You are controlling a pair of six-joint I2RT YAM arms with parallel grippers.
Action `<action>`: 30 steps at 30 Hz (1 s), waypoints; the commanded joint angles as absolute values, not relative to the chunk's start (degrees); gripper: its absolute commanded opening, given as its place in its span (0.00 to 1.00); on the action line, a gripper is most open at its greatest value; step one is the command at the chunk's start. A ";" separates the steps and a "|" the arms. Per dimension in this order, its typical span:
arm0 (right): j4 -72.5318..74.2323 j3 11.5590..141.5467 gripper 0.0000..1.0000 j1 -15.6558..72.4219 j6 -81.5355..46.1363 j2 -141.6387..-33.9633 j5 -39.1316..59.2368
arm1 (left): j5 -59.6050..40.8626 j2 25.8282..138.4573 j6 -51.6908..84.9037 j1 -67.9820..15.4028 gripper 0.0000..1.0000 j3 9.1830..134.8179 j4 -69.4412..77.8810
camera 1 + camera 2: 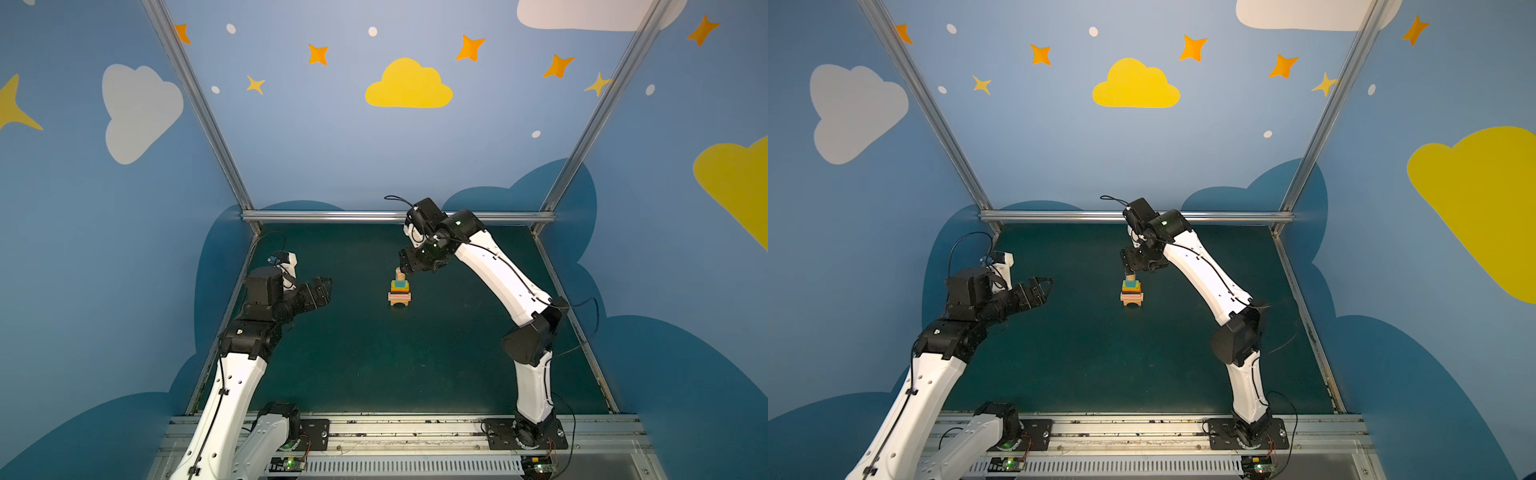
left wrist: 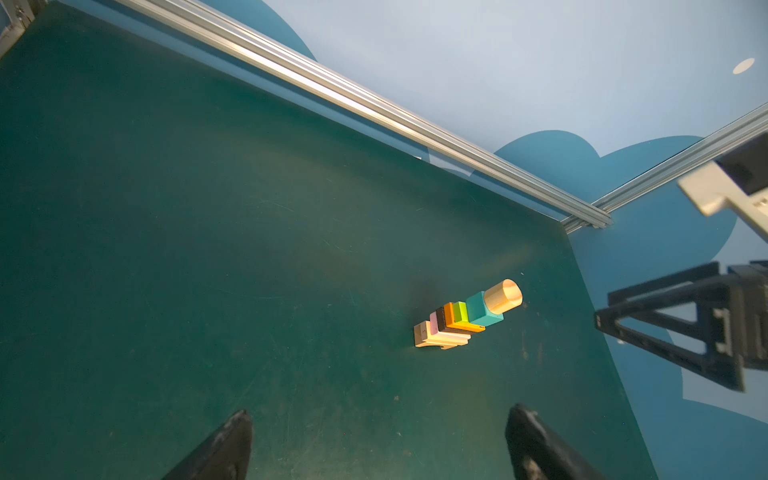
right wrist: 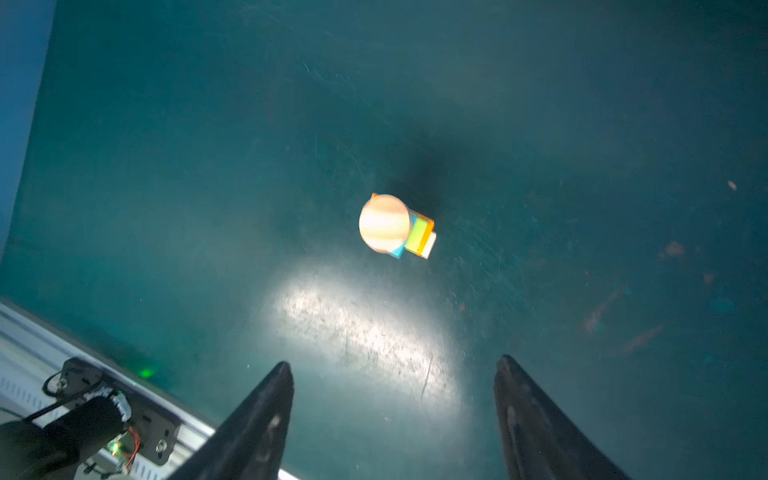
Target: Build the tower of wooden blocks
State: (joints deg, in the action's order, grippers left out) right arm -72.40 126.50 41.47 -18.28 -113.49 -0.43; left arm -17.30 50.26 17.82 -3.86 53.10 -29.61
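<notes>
Fingers [image 3: 257,424] of the right gripper [image 3: 392,361] stand apart and hold nothing. The gripper hovers just above the wood block tower [image 1: 400,291] without touching it. The left gripper [image 2: 380,409] also has its fingers apart and empty, near the worktop's [image 1: 374,365] left edge and well apart from the tower. The tower stands upright about midway between the left and right edges.

Risk: a right finger clipping the cylinder [image 2: 503,296] on any sideways move would likely topple the narrow stack, and the cylinder would roll. The upper bricks look off-centre, so a nudge could slide them.

Count:
- one cylinder
- one teal cube [image 2: 482,313]
- one lime brick [image 2: 460,311]
- one orange brick [image 2: 449,315]
- one dark brown brick [image 2: 439,319]
- one pink brick [image 2: 433,323]
- one tan arch [image 2: 422,334] at the base
- the plank cannot be told apart from the arch
- two grippers
</notes>
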 commanded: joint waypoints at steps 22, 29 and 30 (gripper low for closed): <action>-25.47 67.79 0.00 41.86 -39.80 -84.98 8.82 | -22.36 53.05 18.97 -3.61 0.91 52.31 -27.09; -14.54 63.46 0.00 41.96 -42.93 -87.55 10.81 | -23.67 54.52 19.43 -3.60 0.90 52.38 -26.86; -13.44 63.17 0.00 42.01 -43.21 -88.18 10.82 | -23.81 54.66 19.48 -3.61 0.90 52.38 -26.83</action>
